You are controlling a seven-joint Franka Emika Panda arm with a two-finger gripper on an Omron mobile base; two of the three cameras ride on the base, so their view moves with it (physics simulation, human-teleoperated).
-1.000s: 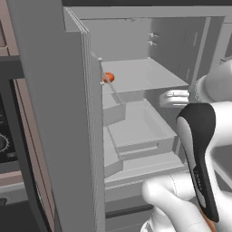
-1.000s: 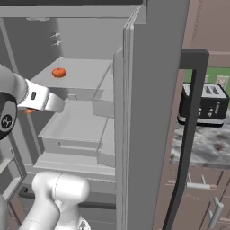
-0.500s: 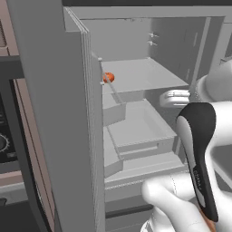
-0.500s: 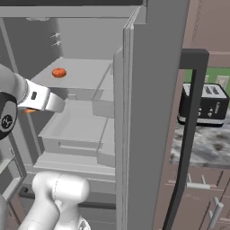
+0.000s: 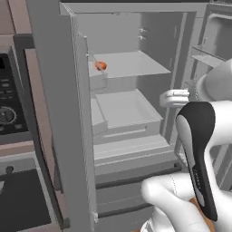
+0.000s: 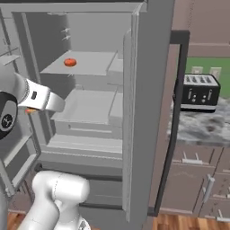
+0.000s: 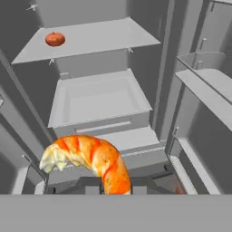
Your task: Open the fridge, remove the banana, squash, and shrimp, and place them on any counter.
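The fridge (image 5: 131,68) stands with both upper doors swung open, its grey shelves and a drawer bin in sight. My gripper (image 7: 115,188) is shut on the shrimp (image 7: 90,156), a curled orange-and-white piece held in front of the open fridge, about level with the drawer bin. From the right base view a bit of orange shrimp (image 6: 30,110) peeks out under the gripper (image 6: 32,108). A small round orange squash (image 7: 55,39) rests on the upper shelf, far left. The banana is out of view. The marbled counter (image 6: 202,130) lies to the right of the fridge.
A black toaster (image 6: 199,92) stands on the counter by the green wall. The open right door (image 6: 148,112) with its dark handle stands between the fridge and the counter. The open left door (image 5: 59,113) screens a black-fronted oven (image 5: 9,108).
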